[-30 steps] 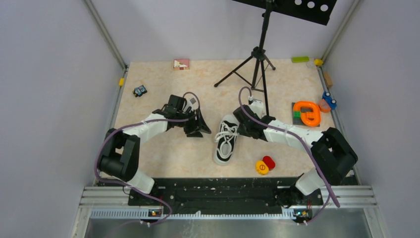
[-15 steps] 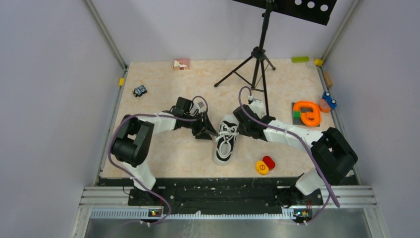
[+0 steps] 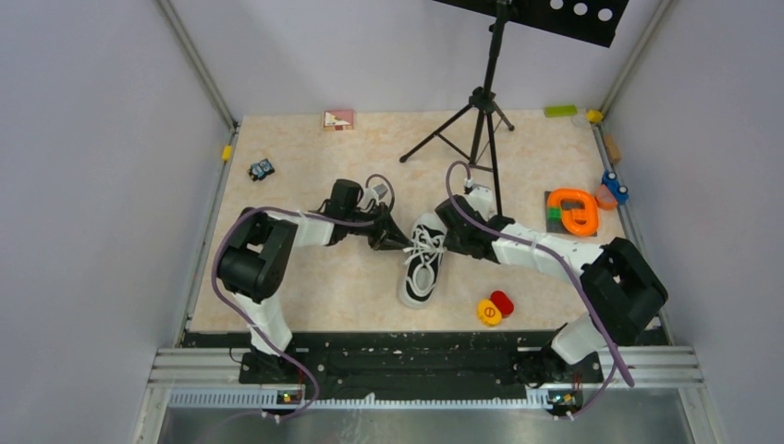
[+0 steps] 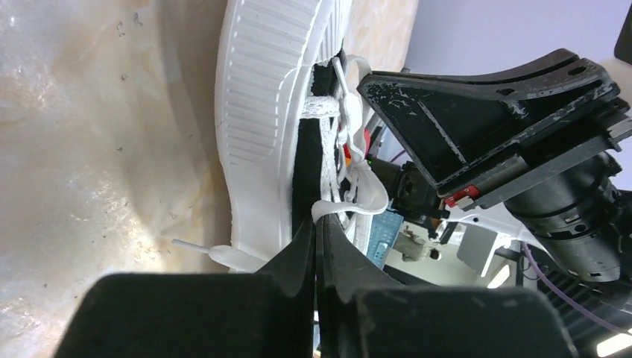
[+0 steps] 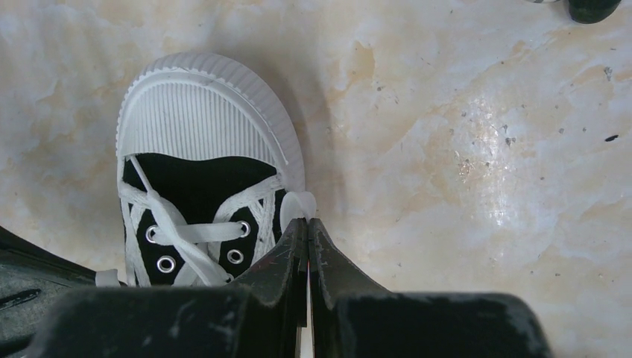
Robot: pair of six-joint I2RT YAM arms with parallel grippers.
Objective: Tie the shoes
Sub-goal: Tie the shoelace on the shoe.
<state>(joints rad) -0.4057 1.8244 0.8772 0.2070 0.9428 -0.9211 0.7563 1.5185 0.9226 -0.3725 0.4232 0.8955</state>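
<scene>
The shoe [image 3: 421,268] is a small black sneaker with white laces, lying mid-table with its toe pointing away. From the left, my left gripper [image 3: 402,242] reaches its lacing and is shut on a white lace loop [image 4: 350,200]. In the left wrist view the white sole rim [image 4: 257,97] fills the top, and a loose lace end [image 4: 205,250] lies on the table. My right gripper [image 3: 445,239] is at the shoe's right side by the toe cap [image 5: 194,112]. It is shut on another lace loop [image 5: 298,205].
A black tripod [image 3: 478,120] stands behind the shoe. An orange ring toy [image 3: 573,211] and a blue toy [image 3: 614,188] lie at the right, and a red and yellow piece [image 3: 495,308] lies near the front. A small toy car [image 3: 262,169] and a pink block [image 3: 338,118] are at the back left.
My left gripper has moved right to the shoe and closed on a lace loop. The right gripper and the shoe have stayed where they were.
</scene>
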